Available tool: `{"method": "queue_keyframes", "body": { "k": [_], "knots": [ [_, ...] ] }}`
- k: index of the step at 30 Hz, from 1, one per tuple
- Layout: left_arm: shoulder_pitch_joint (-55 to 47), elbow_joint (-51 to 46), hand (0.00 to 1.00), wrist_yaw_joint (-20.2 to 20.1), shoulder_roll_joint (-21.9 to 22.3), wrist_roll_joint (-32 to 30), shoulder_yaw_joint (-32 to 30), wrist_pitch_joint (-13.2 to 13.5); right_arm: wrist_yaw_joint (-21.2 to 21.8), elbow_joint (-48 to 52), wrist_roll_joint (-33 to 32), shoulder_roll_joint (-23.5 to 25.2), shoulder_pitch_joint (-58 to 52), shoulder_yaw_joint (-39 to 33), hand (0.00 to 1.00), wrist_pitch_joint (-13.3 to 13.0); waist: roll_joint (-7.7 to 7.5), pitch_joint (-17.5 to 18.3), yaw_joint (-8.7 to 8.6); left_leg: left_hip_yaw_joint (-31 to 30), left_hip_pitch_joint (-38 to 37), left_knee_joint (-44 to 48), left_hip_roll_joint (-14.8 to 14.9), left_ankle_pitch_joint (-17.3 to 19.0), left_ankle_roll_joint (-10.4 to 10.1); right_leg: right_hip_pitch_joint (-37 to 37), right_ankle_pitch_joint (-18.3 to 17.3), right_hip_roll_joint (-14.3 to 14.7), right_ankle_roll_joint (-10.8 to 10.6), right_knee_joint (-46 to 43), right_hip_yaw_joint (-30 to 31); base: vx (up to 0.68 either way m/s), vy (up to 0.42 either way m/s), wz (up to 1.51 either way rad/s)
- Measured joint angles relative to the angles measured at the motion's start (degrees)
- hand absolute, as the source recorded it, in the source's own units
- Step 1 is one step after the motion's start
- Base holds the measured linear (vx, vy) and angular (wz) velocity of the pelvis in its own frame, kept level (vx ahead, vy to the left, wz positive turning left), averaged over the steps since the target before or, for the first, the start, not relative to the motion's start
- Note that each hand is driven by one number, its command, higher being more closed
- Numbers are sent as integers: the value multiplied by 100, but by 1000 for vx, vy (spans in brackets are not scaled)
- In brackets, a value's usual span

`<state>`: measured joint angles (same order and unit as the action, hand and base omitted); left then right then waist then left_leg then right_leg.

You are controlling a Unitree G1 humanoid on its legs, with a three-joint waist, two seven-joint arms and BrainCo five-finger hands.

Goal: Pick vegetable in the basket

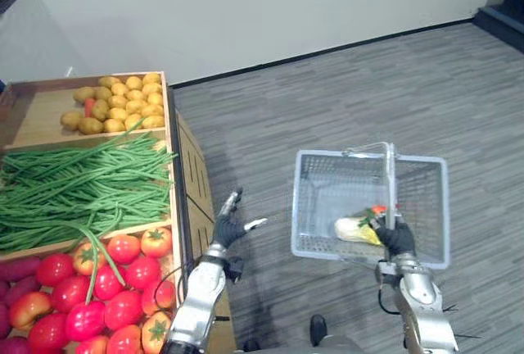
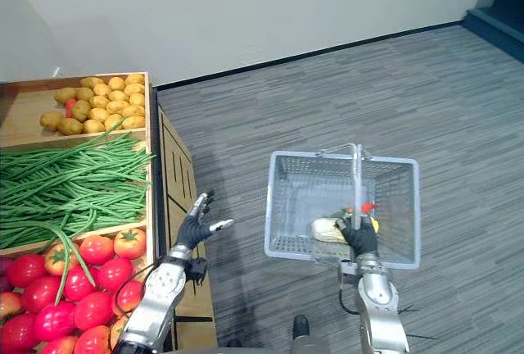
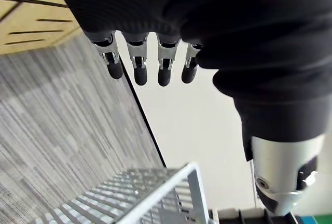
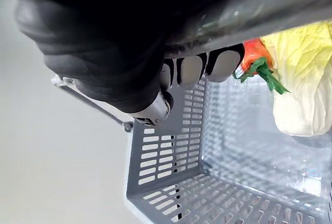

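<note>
Beside the wooden produce stand (image 2: 173,174), the robot holds a grey mesh basket (image 2: 286,206) with vegetables inside.
Its right hand (image 2: 360,239) is clenched round the basket's handle (image 2: 357,182). A pale yellow leafy vegetable (image 2: 327,229) and a small red vegetable (image 4: 252,53) with a green stalk lie on the basket floor just under that hand, the red one half hidden and hard to identify. The left hand (image 2: 195,229) hangs empty by the stand's side, fingers spread, near the tomatoes (image 2: 82,280).
</note>
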<state>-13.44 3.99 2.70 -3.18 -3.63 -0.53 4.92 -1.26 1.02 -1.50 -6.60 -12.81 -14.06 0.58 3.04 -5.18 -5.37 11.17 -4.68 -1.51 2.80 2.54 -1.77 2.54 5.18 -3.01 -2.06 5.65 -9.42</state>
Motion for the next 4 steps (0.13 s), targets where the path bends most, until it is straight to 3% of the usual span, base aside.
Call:
{"method": "queue_keyframes", "body": {
  "k": [3,4],
  "knots": [
    [-177,240,0,17,14,199,-498,-5,-8,-241,117,2,-92,-207,100,0,-3,52,37,-10,-15,-58,10,-2,-3,9,-35,-10,6,0,-13,-9,1,2],
    [-189,427,0,23,19,203,-642,-24,-9,-423,215,5,-148,-282,100,1,4,94,129,-12,-24,-58,15,-7,-10,9,-41,-6,15,0,-19,0,0,0]
  ]
}}
